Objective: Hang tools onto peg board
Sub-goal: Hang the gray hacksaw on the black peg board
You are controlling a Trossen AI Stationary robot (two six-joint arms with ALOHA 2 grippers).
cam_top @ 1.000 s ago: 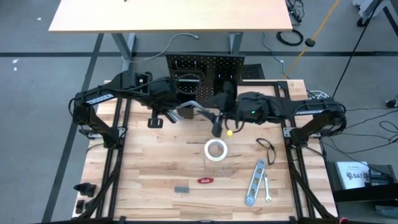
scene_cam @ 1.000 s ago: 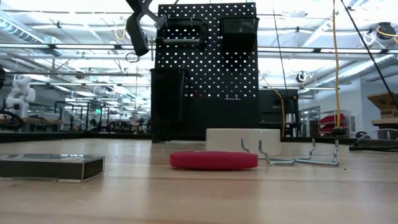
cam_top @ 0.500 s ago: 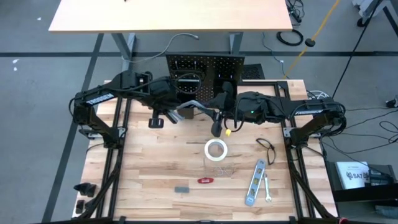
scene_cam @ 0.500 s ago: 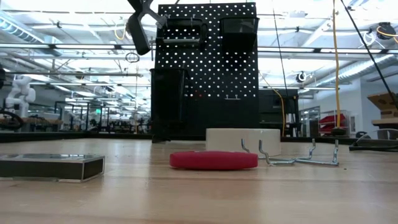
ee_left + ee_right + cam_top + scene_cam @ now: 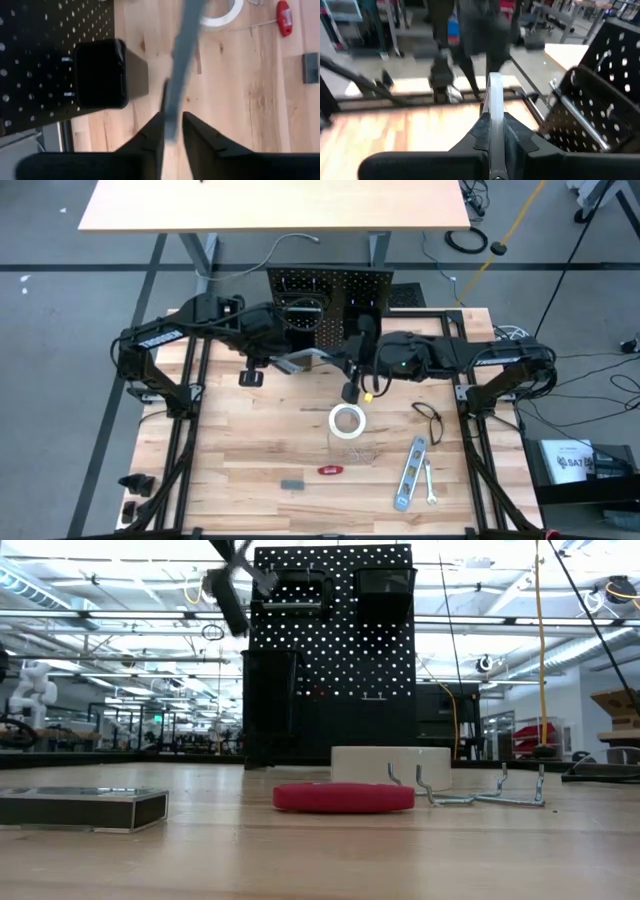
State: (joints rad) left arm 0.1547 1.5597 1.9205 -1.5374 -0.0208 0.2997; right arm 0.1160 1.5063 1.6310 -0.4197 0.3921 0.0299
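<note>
- My left gripper (image 5: 172, 131) sits by the peg board (image 5: 330, 290), fingers narrowly parted around the grey bar clamp (image 5: 181, 65); contact looks loose.
- The bar is flat, grey, stiff and likely heavy and slick; best pinched across its flats.
- My right gripper (image 5: 495, 134) is clamped on the same bar, mid-air before the board.
- White tape roll (image 5: 347, 421) waits on the table.

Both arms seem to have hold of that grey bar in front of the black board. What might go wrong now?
The right gripper is shut on the grey bar, while the left gripper stands a little apart around it. If the left lets go too early, the bar could tilt or slip. Swinging, it might knock the board's black bin close by.
</note>
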